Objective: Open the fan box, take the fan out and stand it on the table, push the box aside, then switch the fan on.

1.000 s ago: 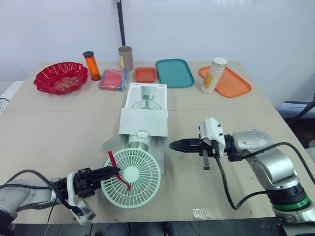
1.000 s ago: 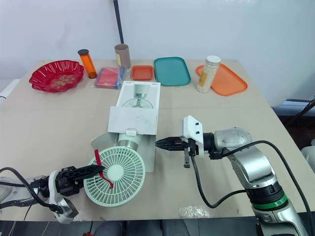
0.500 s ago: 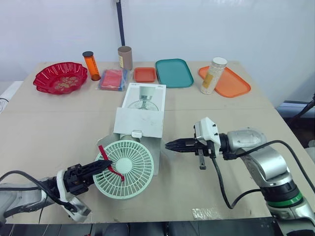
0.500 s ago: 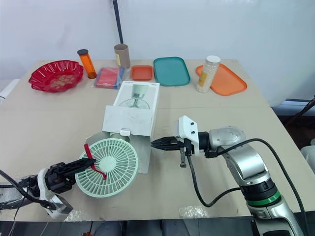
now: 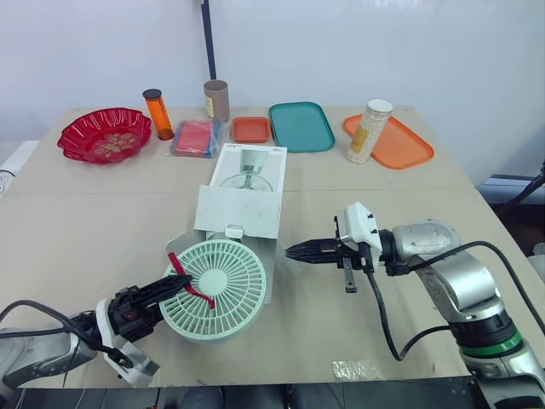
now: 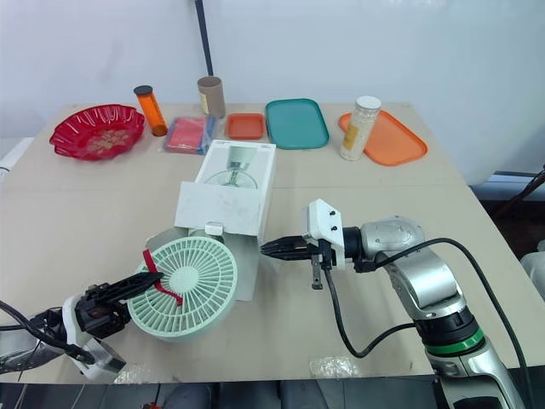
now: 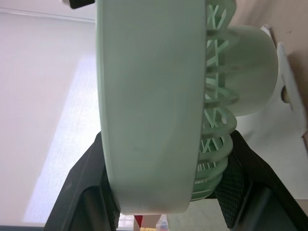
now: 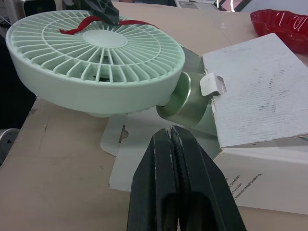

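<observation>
One second shifts the pale-green round plastic fan (image 5: 217,294) toward 10 o'clock, not yet clear of the white cardboard box (image 5: 240,209); the left gripper (image 5: 180,284) clamps its rim, the right gripper (image 5: 289,251) is pinched together, empty.

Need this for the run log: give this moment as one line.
fan: partly out of box | left gripper: shut on fan rim | right gripper: shut, empty, beside box

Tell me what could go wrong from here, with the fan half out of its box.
1. The left gripper pinches the fan only at the rim of its round head, so the fan may tilt or slip.
2. The stem of the fan lies inside the box. The right gripper is shut beside the box and does not hold it, so the box may drag along with the fan.
</observation>
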{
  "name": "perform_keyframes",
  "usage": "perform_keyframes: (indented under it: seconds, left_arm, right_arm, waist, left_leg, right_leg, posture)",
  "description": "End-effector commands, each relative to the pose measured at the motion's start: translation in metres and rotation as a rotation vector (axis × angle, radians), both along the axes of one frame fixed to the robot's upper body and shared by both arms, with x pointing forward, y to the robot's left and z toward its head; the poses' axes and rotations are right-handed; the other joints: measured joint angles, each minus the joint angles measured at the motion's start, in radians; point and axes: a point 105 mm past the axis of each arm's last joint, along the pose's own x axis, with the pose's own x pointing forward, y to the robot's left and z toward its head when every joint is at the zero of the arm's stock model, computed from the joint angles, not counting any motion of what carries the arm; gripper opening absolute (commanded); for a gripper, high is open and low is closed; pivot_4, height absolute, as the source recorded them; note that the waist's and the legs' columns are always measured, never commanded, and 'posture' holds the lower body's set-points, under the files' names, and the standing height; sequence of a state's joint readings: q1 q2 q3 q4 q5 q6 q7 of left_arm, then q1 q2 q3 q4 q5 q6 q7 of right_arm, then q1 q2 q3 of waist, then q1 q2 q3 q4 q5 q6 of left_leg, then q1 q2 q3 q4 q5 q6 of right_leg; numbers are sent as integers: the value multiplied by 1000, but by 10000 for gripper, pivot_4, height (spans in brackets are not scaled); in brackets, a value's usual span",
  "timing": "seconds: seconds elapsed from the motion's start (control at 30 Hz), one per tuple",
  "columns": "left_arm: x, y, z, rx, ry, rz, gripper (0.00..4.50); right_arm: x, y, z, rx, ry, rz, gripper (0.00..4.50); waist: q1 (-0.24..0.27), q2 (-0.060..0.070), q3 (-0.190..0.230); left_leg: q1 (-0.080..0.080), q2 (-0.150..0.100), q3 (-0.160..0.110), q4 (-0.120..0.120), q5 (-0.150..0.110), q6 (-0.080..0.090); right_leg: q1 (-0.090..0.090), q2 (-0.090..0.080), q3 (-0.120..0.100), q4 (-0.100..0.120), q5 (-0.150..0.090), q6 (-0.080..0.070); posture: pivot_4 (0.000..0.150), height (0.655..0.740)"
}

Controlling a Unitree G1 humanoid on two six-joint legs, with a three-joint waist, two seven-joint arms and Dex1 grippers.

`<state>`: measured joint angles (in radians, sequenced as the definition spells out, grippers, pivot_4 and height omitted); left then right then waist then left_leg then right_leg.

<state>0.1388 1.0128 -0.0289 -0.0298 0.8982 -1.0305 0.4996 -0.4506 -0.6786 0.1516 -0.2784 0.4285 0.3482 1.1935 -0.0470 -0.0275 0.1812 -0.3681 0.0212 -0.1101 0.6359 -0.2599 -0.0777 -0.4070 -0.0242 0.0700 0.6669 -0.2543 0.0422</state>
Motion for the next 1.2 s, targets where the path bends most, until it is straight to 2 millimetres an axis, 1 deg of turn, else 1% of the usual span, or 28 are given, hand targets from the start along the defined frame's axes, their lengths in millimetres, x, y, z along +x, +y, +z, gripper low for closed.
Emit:
perform_keyframes:
  seconds: [0.03,0.2,0.33,0.5,0.8,1.1,1.2]
  left_arm:
    - [0,-3,19,-78,-36,-9,20003]
    - [-4,-8,17,-82,-13,-34,20003]
    - [-4,-7,19,-99,4,-21,20003]
    - [-11,-9,18,-134,90,-30,20003]
    - [-15,-9,32,-201,135,6,20003]
    - [-16,-14,40,-271,198,49,20003]
    - [-20,-18,43,-284,221,47,20003]
  right_arm:
    - [-2,4,15,33,-41,29,0]
    - [0,4,15,30,-44,24,0]
    - [-1,4,15,32,-44,24,0]
    - [0,5,15,33,-45,26,0]
    - [-1,7,15,38,-47,34,0]
    - [-2,7,14,41,-42,38,0]
    - [-1,7,13,40,-40,38,0]
  waist:
    - [0,0,0]
    - [1,0,0]
    - [1,0,0]
    - [0,0,0]
    - [0,0,0]
    - [0,0,0]
    - [0,0,0]
  left_leg:
    - [0,0,0,0,0,0]
    - [0,0,0,0,0,0]
    - [0,0,0,0,0,0]
    - [0,0,0,0,0,0]
    - [0,0,0,0,0,0]
    - [0,0,0,0,0,0]
    - [0,0,0,1,0,0]
  right_leg:
    - [0,0,0,0,0,0]
    - [0,0,0,0,0,0]
    - [0,0,0,0,0,0]
    - [0,0,0,0,0,0]
    - [0,0,0,0,0,0]
    - [0,0,0,0,0,0]
    - [0,1,0,0,0,0]
  posture:
    - [1500,7400]
    - [1500,7400]
    - [1500,7400]
    - [1500,7400]
    - [1500,7400]
    - [1500,7400]
    - [1500,7400]
